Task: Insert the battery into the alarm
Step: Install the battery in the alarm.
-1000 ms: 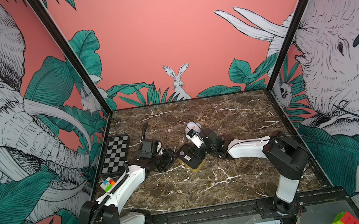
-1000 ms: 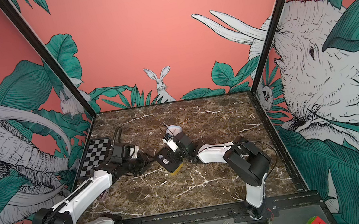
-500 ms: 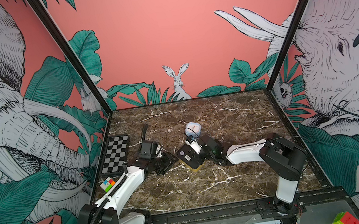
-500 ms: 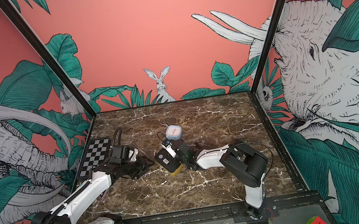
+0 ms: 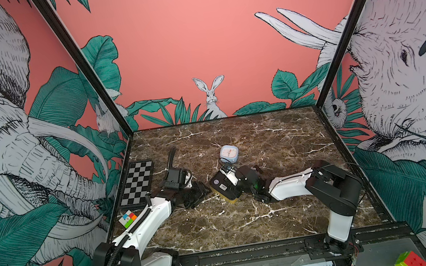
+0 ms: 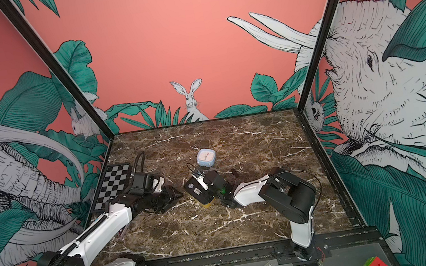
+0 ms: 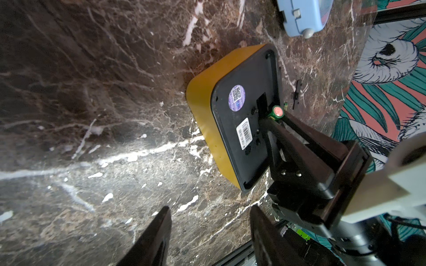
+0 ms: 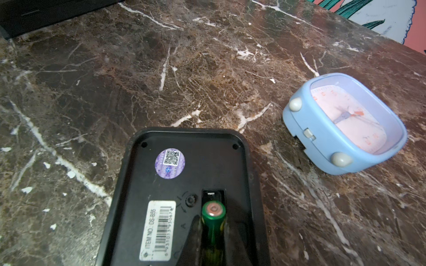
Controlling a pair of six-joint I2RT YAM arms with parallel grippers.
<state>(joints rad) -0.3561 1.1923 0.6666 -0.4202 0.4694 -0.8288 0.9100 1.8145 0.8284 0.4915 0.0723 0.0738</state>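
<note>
The alarm is a yellow box lying face down mid-table, with its black back up. The open battery slot shows in the right wrist view. My right gripper is shut on a green battery. The battery is held slanted, its pink-capped end over the slot and the slot's far end still bare. My left gripper is held above the marble just left of the alarm, open and holding nothing.
A light blue clock sits just behind the alarm. A thin black piece lies on the marble to its right. A checkerboard and a colour cube lie at the left edge.
My right gripper has turned a little over the alarm's back, uncovering the blue clock. The left arm has barely shifted.
</note>
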